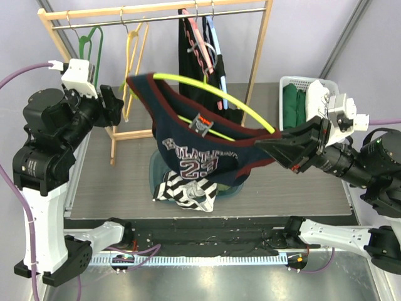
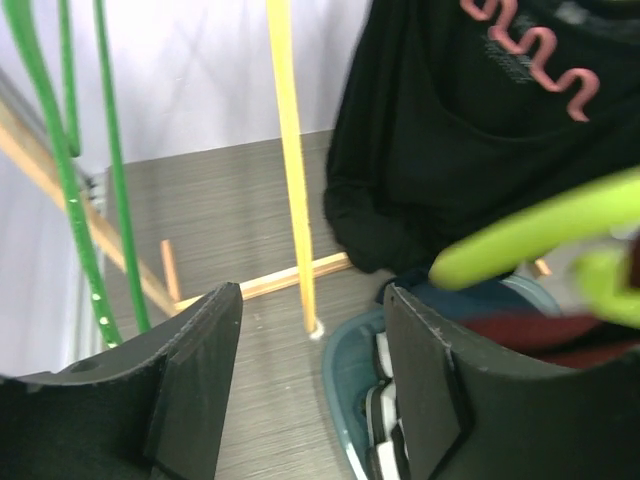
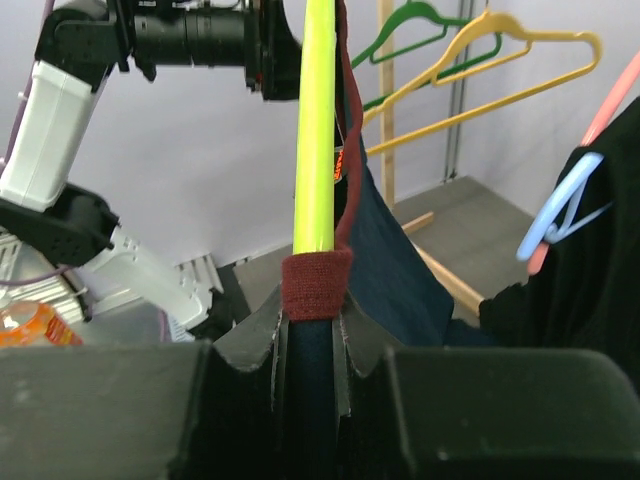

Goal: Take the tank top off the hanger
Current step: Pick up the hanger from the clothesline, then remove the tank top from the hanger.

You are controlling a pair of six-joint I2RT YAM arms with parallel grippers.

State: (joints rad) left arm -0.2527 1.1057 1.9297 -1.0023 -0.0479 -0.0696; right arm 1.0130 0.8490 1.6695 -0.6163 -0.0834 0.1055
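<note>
A navy tank top [image 1: 197,153] with dark red trim and a white number hangs on a lime green hanger [image 1: 219,94], held in the air over the table's middle. My right gripper [image 1: 276,145] is shut on the hanger's right end and the strap wrapped over it. In the right wrist view the jaws [image 3: 310,330] clamp the lime bar [image 3: 318,130] and the red strap hem [image 3: 316,288]. My left gripper [image 1: 119,100] is open and empty just left of the top's left shoulder. In the left wrist view [image 2: 312,380] the blurred hanger [image 2: 530,235] lies to the right of the fingers.
A wooden clothes rack [image 1: 156,11] stands behind, with a green hanger [image 1: 91,41], a yellow hanger [image 1: 133,47] and a black garment [image 1: 194,63]. A teal basin [image 1: 156,172] with striped cloth [image 1: 188,191] sits below the top. A white basket [image 1: 294,94] stands at the right.
</note>
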